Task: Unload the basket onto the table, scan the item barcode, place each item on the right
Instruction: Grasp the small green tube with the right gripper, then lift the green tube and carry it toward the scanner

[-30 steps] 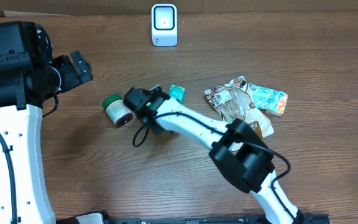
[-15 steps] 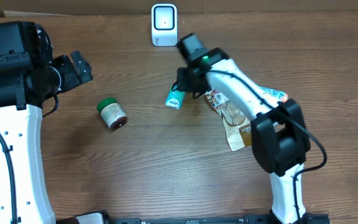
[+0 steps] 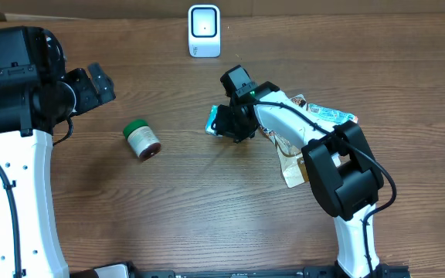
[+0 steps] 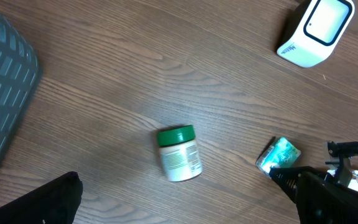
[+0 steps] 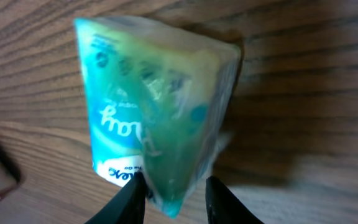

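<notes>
A teal tissue packet [image 5: 154, 106] lies on the wooden table, near the middle in the overhead view [image 3: 215, 119]. My right gripper [image 5: 173, 186] is closing on the packet's lower corner, with one black finger on each side of it. In the overhead view the right gripper [image 3: 227, 123] sits just right of the packet. The white barcode scanner [image 3: 204, 31] stands at the back centre, also in the left wrist view [image 4: 316, 31]. My left gripper [image 4: 185, 211] hangs open above the table at the left [image 3: 99, 83], holding nothing.
A green-lidded jar [image 3: 141, 139] lies on its side left of the packet, also in the left wrist view [image 4: 179, 152]. A pile of snack packets [image 3: 311, 127] lies to the right under the right arm. A grey bin [image 4: 5, 93] stands at the far left.
My right arm has swung away from the jar to the teal packet, come down on it, and its jaws have narrowed onto the packet's corner. The left arm has not moved.
</notes>
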{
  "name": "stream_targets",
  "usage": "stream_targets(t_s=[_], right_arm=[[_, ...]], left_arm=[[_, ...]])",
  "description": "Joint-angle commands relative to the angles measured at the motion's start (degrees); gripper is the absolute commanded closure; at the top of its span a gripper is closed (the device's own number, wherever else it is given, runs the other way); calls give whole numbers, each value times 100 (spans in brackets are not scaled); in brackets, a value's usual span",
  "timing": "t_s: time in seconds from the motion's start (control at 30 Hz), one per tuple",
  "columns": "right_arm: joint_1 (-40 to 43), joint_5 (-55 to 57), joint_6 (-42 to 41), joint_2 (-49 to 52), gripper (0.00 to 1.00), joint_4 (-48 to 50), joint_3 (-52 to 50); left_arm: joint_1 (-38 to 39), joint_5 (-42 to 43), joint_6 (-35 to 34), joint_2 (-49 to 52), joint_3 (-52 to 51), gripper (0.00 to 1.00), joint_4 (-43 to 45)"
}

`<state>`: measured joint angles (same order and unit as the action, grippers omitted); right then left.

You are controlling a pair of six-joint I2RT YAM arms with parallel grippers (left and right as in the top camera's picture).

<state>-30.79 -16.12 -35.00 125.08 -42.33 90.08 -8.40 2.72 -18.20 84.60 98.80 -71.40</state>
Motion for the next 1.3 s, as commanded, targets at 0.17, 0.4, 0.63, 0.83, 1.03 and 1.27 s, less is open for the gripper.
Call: stream_targets(t_s=[0.17, 0.4, 0.63, 0.83, 1.03, 1.27], right_arm=[[17, -26, -238, -166, 96, 306, -492], [273, -2090, 1259, -518, 96, 380, -442], [673, -5292, 2037, -1150, 96, 710, -439], [951, -7383, 1967, -1314, 96, 1572, -439], [1156, -7381, 750, -1316, 96, 2070, -417], [1259, -7381, -894, -1368, 96, 3373, -417]], left_arm=[[-31, -37, 44, -68, 85, 0, 0], [-31, -37, 44, -68, 85, 0, 0], [-31, -37, 44, -68, 85, 0, 0], [-31, -37, 44, -68, 85, 0, 0], [-31, -37, 44, -68, 85, 0, 0], [-31, -37, 44, -68, 83, 0, 0]])
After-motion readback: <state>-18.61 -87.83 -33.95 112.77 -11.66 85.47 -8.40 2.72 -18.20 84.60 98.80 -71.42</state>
